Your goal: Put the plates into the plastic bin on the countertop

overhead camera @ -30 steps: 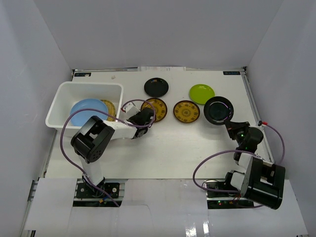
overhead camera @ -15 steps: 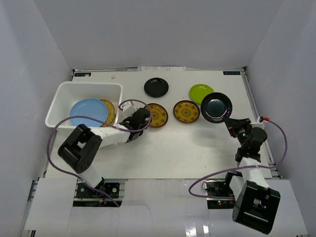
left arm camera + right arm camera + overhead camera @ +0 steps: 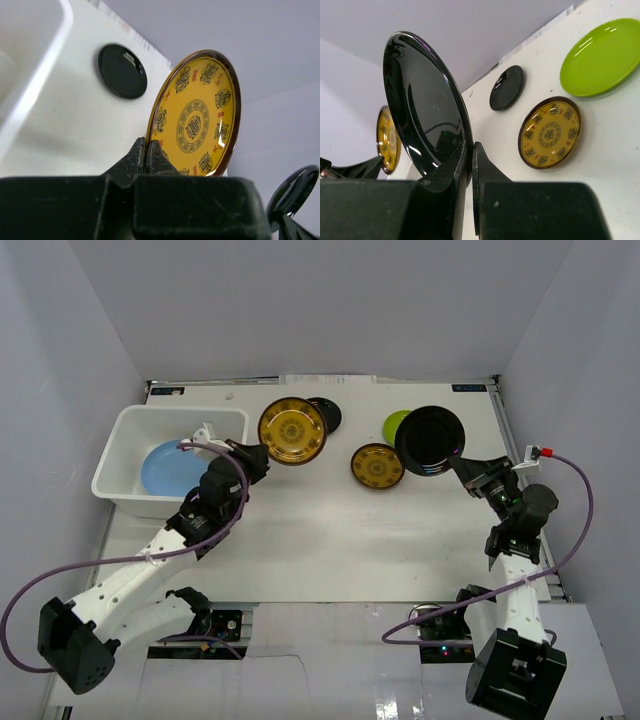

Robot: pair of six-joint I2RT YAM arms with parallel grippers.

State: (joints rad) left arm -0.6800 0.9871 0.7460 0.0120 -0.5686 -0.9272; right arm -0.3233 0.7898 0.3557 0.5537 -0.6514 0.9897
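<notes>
My left gripper (image 3: pixel 256 458) is shut on the rim of a yellow-brown patterned plate (image 3: pixel 292 430) and holds it on edge in the air, just right of the white plastic bin (image 3: pixel 122 430). The plate also shows in the left wrist view (image 3: pixel 197 117), pinched at its lower edge by that gripper (image 3: pixel 145 150). My right gripper (image 3: pixel 462 468) is shut on a glossy black plate (image 3: pixel 429 440), raised and tilted; it fills the right wrist view (image 3: pixel 422 102) above that gripper (image 3: pixel 469 155). The bin holds a light blue plate (image 3: pixel 165 466).
On the countertop (image 3: pixel 330 540) lie a second patterned plate (image 3: pixel 377 466), a lime green plate (image 3: pixel 395 424) partly behind the raised black one, and a second black plate (image 3: pixel 330 412) behind the raised patterned one. Grey walls enclose the table.
Both arms have lifted their plates off the table. The left arm stretched out and raised the patterned plate beside the bin. The right arm raised the black plate and moved it up and left.
</notes>
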